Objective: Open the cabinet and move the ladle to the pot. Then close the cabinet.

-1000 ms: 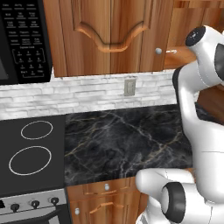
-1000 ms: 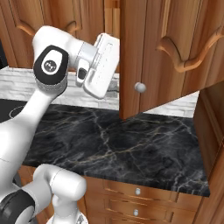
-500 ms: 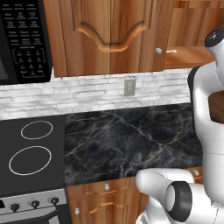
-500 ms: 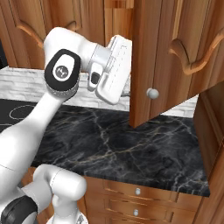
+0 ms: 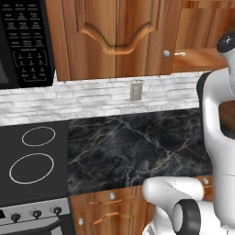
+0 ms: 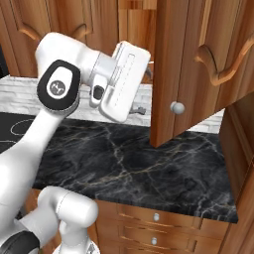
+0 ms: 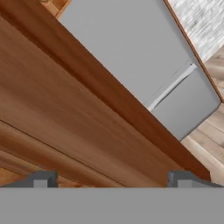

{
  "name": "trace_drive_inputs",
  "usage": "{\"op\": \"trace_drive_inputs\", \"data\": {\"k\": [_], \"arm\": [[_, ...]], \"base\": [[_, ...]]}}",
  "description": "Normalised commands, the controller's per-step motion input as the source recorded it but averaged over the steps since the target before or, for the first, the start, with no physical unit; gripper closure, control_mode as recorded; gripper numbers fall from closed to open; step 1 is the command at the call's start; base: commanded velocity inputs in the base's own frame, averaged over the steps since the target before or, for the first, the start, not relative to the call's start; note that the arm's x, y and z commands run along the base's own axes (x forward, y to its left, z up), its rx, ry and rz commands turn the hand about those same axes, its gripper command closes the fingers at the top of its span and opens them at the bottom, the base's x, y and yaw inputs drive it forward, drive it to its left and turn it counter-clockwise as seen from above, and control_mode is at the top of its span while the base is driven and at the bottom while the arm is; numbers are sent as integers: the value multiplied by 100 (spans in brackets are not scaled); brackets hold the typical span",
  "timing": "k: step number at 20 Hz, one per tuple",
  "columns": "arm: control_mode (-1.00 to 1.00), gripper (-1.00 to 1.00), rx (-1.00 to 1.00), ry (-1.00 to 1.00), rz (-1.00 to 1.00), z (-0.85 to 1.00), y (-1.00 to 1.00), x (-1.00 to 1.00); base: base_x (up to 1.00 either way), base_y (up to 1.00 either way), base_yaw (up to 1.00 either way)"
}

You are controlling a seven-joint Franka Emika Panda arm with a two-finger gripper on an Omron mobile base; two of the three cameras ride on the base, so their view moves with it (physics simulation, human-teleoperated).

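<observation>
The cabinet door (image 6: 198,64) stands swung out toward me, with its round silver knob (image 6: 176,107) at the lower free corner. Behind it the wooden shelf (image 5: 199,58) is bare to view. A small silver piece (image 5: 179,54) lies at the shelf's left end; I cannot tell whether it is the ladle. My gripper (image 6: 140,109) hangs just left of the door's free edge, under the white hand. In the hand view its fingertips (image 7: 45,178) stand wide apart and open, with nothing between them and the door's wood (image 7: 74,118) close in front. The pot is out of view.
A second arched cabinet door (image 5: 114,36) to the left is shut, beside the black microwave (image 5: 23,41). Below lie the black marble counter (image 5: 133,147), the stove top (image 5: 32,160) and drawer fronts (image 6: 158,218). An outlet (image 5: 135,91) sits on the brick backsplash.
The cabinet door has swung further out toward me, and its face and knob now show broadly. The hand has shifted right along with it. The fingers stayed open.
</observation>
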Motion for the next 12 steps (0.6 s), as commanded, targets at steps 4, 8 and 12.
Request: {"op": "trace_drive_inputs", "data": {"k": [4,8,12], "arm": [[-100,-100,0,0,27,-2,84,0],[-100,-100,0,1,42,-1,86,0],[-100,-100,0,8,58,0,55,0]], "base": [[0,0,0],[0,0,0],[0,0,0]]}}
